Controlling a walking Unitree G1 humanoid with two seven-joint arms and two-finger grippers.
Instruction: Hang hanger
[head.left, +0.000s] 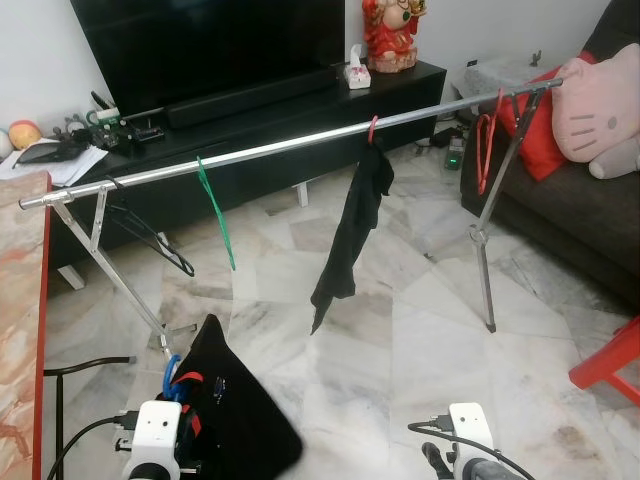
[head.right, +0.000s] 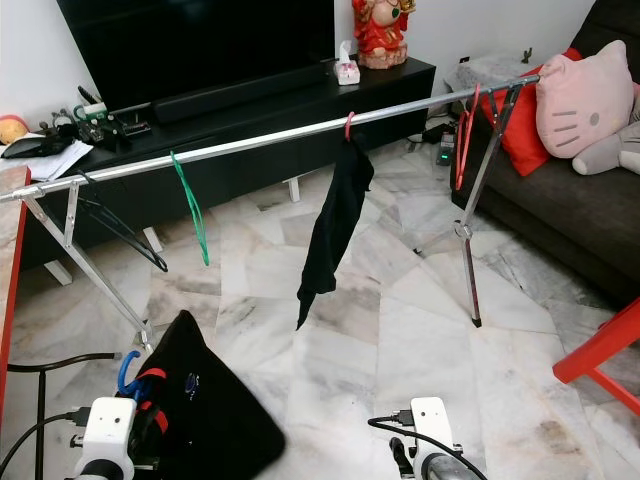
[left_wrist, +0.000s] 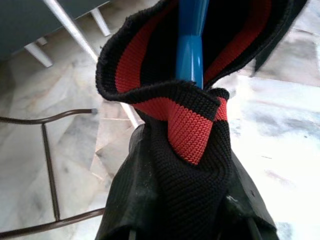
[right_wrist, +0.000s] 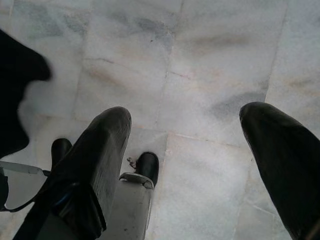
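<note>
My left gripper (left_wrist: 186, 197) is shut on the neck of a blue hanger (left_wrist: 189, 47), with a black garment's red-lined collar (left_wrist: 190, 130) bunched between the fingers. In the eye views that black garment (head.left: 235, 410) hangs low at the bottom left, the blue hook (head.left: 171, 372) sticking out beside it. Ahead, well above the held hanger, a silver rail (head.left: 270, 148) spans the room on folding legs. It carries a black hanger (head.left: 150, 236), a green hanger (head.left: 216, 212), a red hanger with a black cloth (head.left: 352, 235) and another red hanger (head.left: 484, 150). My right gripper (right_wrist: 185, 150) is open over bare floor.
A black TV console (head.left: 250, 150) with a large TV stands behind the rail. A dark sofa with a pink cushion (head.left: 590, 105) is at the right, a red stool (head.left: 610, 365) at the lower right. A marble table edge (head.left: 42, 300) and a metal chair frame (head.left: 85, 365) flank my left.
</note>
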